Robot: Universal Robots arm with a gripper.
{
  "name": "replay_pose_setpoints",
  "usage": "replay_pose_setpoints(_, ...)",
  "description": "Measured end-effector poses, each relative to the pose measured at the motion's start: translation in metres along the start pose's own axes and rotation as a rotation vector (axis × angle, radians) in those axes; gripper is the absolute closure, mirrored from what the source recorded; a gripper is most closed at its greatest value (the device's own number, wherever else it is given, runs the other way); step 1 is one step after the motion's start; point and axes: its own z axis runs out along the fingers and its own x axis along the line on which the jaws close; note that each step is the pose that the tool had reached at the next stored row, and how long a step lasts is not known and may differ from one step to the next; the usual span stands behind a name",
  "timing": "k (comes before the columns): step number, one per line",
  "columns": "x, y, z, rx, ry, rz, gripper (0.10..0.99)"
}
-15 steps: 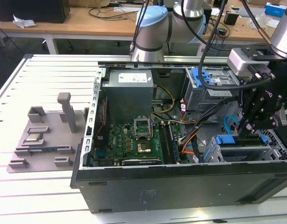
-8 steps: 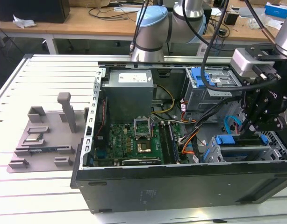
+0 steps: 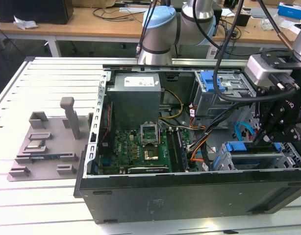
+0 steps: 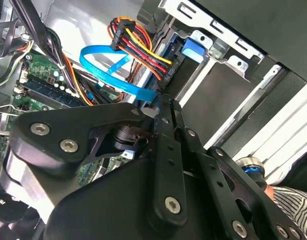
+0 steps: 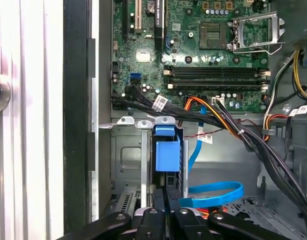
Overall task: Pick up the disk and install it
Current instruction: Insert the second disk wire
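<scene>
The black robot gripper sits at the case's four o'clock, above the blue-railed silver disk. The disk stands edgewise in the grey metal drive cage. Its fingers are nearly closed; whether they pinch the disk cannot be told.

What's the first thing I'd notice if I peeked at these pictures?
A big open computer case lies on the white table, with its green circuit board showing inside. At the exterior view's right, the robot's black gripper hangs over a metal cage holding the disk with its bright blue frame. Beside it curls a shiny blue flat cable.
</scene>
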Motion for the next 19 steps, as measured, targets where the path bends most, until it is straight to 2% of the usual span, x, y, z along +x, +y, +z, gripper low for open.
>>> replay_pose_setpoints(7,-0.0009,0.0,0.0018,0.0,-0.0035,0.0,0.929)
replay_pose_setpoints(10,-0.0011,0.0,-0.0034,0.0,-0.0038,0.0,0.929)
replay_pose_setpoints(13,-0.0011,0.0,-0.0041,0.0,-0.0042,0.0,0.929)
replay_pose_setpoints(19,-0.0015,-0.0015,0.0013,-0.003,-0.0049,0.0,0.929)
